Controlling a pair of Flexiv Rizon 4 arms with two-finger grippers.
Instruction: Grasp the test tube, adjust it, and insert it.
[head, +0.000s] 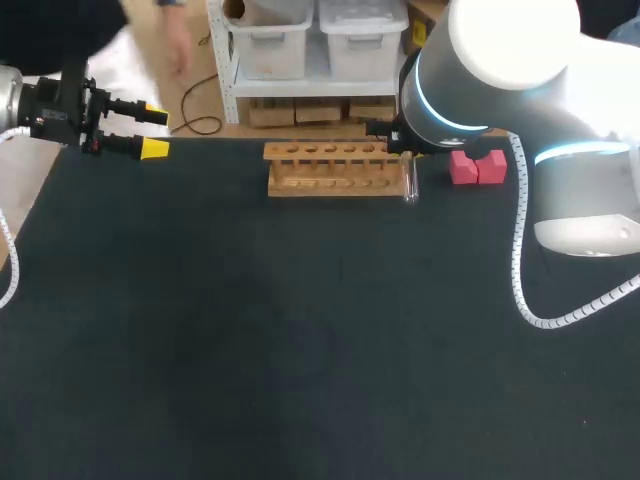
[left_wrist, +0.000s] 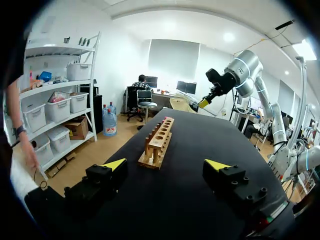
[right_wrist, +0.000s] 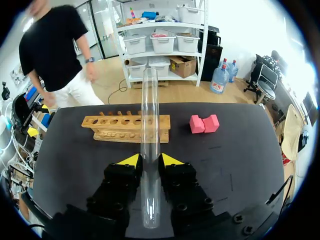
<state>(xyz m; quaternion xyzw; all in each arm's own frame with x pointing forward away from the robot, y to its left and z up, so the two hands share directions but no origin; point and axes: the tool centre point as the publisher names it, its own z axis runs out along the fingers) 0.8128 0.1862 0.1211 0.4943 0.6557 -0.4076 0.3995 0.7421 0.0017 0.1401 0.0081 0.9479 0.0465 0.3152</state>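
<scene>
The test tube (right_wrist: 149, 100) pinched between the fingers (right_wrist: 120, 182) of the right gripper (right_wrist: 149, 161) is clear and glossy; glass or plastic, I cannot tell which. Those fingers look like matt black plastic, with smooth yellow tips. Ahead of the gripper, the rack (right_wrist: 127, 128) is pale bare wood with a dull finish. Beside it, the pink block (right_wrist: 204, 123) looks matt and foam-like. Under the gripper, the table (head: 300, 330) has a matt black, cloth-like cover. The right arm (head: 500, 40) has a smooth, glossy shell.

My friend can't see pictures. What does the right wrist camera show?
The right gripper is shut on a clear test tube that points out ahead, above the black table. Beyond it on the table are a wooden rack of holes and a pink block.
</scene>
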